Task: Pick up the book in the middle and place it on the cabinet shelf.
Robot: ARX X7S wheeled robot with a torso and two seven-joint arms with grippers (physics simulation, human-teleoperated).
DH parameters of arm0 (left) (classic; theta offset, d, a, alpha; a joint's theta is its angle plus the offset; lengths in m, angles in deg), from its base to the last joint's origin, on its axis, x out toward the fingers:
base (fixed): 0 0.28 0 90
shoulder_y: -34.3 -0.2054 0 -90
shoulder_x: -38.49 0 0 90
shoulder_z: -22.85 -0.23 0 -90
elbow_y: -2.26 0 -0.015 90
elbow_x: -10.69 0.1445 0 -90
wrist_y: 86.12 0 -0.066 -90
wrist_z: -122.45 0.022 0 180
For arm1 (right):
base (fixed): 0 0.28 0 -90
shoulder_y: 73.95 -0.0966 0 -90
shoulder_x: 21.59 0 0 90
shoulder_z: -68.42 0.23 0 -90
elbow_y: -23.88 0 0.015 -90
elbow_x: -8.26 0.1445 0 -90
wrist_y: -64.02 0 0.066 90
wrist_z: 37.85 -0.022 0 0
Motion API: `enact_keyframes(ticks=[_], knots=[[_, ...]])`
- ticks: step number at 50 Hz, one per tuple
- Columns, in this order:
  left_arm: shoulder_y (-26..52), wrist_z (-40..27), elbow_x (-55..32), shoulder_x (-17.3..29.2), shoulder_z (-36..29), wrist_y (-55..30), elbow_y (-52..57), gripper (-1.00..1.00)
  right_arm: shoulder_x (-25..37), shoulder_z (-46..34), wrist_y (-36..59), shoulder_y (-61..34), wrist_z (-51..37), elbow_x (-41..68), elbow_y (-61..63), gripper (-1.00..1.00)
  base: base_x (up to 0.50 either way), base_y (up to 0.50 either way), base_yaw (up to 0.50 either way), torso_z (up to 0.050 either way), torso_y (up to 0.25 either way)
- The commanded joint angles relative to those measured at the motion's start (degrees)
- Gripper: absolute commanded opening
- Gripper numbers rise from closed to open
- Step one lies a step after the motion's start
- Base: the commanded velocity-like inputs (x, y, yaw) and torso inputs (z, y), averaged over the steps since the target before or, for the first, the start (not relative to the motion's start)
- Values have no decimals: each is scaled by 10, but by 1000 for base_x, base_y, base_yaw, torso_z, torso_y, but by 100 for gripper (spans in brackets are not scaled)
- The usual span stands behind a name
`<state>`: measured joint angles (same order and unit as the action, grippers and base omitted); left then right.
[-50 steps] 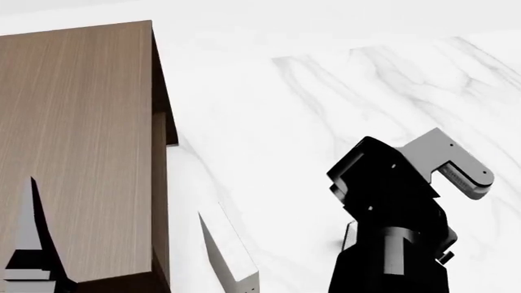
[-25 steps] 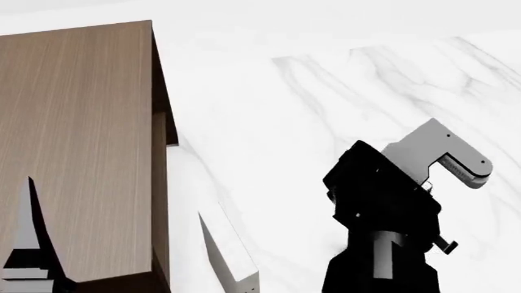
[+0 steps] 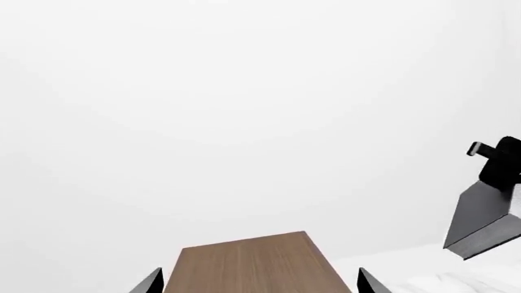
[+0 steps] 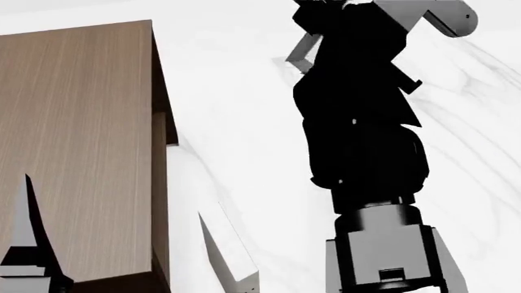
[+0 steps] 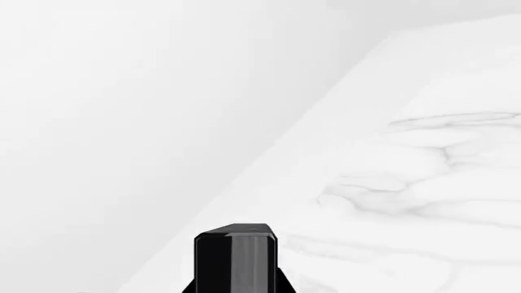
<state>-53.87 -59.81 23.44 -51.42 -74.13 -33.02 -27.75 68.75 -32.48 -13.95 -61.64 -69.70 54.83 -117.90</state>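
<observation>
My right gripper (image 5: 236, 284) is shut on the charcoal-grey book (image 5: 236, 256), which stands up between its jaws. The left wrist view shows the book (image 3: 484, 213) held high in the air under the black right gripper (image 3: 498, 163), off to the side of the cabinet. In the head view my right arm (image 4: 366, 122) reaches up across the frame, and I cannot tell the book apart from it there. The brown cabinet shelf (image 4: 77, 122) is at the left. My left gripper (image 4: 114, 198) is open and empty over the cabinet's top (image 3: 252, 265).
A white marbled surface (image 4: 244, 110) runs beside and behind the cabinet and also shows in the right wrist view (image 5: 423, 183). The cabinet's dark side wall (image 4: 160, 159) faces that surface. A plain white wall (image 3: 244, 110) is behind.
My right arm has swung sharply upward and toward the cabinet side in the head view, carrying the book. The left gripper has barely moved.
</observation>
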Motion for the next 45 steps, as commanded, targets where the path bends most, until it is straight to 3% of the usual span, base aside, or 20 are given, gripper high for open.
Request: enact_keyframes(ticks=[1,11,19,25,37,45], knots=[[-3,0,0,0,1,5,0,100,2,-76,-21,10,60,119,119,-100,0,0,0,0,0],[-11,1,2,0,-2,13,0,100,3,-78,45,6,54,243,224,-100,0,0,0,0,1],[-11,4,-1,0,2,13,0,100,5,-116,68,3,-8,310,278,-100,0,0,0,0,3],[-8,2,0,0,2,8,0,100,4,-117,121,1,-65,425,294,-100,0,0,0,0,0],[-8,3,2,0,-5,7,0,100,-1,-192,53,37,-37,588,316,-100,0,0,0,0,2],[-12,1,-1,0,-7,6,0,100,-1,-266,-5,37,-19,625,332,-100,0,0,0,0,1]])
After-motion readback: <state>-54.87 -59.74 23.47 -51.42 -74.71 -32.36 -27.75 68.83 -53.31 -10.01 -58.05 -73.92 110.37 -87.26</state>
